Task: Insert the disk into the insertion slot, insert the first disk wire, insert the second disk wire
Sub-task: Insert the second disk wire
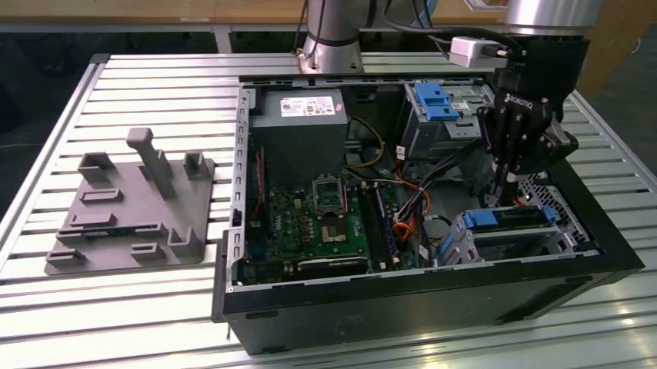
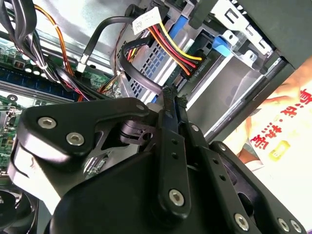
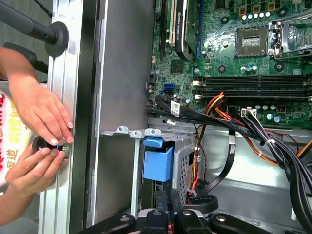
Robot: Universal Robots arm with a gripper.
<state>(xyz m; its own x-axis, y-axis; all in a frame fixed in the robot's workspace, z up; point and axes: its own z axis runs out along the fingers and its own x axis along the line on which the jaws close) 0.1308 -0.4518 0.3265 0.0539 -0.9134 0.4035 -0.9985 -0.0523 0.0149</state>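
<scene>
In the exterior view, at the left of the frame, a grey fixture plate [image 1: 128, 223] is seen lying on the slatted table [image 1: 154, 84]. In the centre stands the open PC case [image 1: 411, 300], with the motherboard [image 1: 313, 223] and the grey power supply [image 1: 300, 123]. At the right, the gripper [image 1: 500, 196] is lowered into the case, just above the insertion slot [image 1: 513, 234].

The disk [image 1: 505, 221] is judged to be already seated in the slot: its blue carrier is seen at the cage mouth, also in the first wrist view [image 3: 158, 161]. So step 1 looks done.

In the second wrist view the jaws are closed on a black cable, and the fingertips [image 2: 171, 95] are placed just beside a multi-colour power cable [image 2: 170, 46] which appears plugged at the disk. Whether a 2nd wire is in cannot be told.

In the first wrist view, left side, two hands of a person [image 3: 41, 141] are seen on the table edge.

Labels: white stickers are present on the power supply and the cable, but the print is too small to be read; brand names are not given.
</scene>
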